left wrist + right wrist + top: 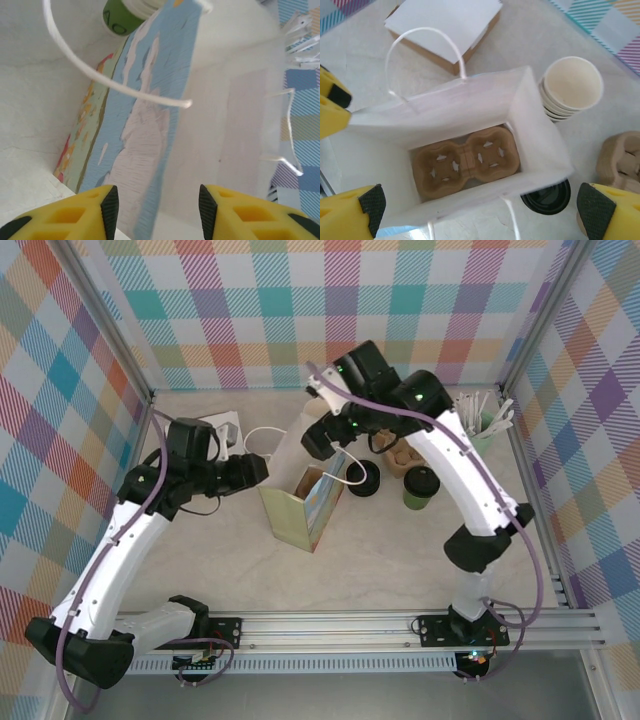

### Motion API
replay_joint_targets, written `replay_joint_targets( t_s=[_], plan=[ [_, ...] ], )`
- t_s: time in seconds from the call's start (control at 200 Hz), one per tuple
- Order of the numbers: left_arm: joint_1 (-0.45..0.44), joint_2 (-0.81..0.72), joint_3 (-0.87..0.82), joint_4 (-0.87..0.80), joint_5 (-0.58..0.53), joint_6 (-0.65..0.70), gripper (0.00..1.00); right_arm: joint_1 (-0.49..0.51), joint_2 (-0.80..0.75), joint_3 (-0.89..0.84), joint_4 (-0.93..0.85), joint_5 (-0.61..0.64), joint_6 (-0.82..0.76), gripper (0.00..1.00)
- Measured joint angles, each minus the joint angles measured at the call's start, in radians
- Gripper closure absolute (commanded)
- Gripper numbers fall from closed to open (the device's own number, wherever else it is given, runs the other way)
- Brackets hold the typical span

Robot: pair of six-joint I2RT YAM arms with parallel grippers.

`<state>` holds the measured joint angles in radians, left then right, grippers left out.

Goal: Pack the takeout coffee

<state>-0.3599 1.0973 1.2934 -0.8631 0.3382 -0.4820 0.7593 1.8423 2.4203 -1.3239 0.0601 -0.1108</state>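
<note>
Two grippers work at an upright paper bag (300, 512). The right gripper (482, 202) hangs over the bag's open mouth, jaws spread wide and empty. A carrier (465, 162) lies on the bag's floor. The left gripper (157, 200) sits at the bag's left side, jaws parted, grasping nothing. The cup (420, 490) stands on the table right of the bag. The lid (362, 478) lies flat between them.
</note>
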Motion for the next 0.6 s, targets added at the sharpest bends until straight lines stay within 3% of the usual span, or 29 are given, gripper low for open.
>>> replay_joint_targets(
  t_s=[0.295,0.6],
  plan=[
    [0.0,0.015,0.211,-0.077,-0.053,0.077,0.45,-0.137,-0.236,-0.363,0.158,-0.011,0.135,0.0],
    [0.0,0.196,0.422,-0.151,-0.094,0.223,0.38,-0.292,-0.432,-0.727,0.299,-0.045,0.262,0.0]
  ],
)
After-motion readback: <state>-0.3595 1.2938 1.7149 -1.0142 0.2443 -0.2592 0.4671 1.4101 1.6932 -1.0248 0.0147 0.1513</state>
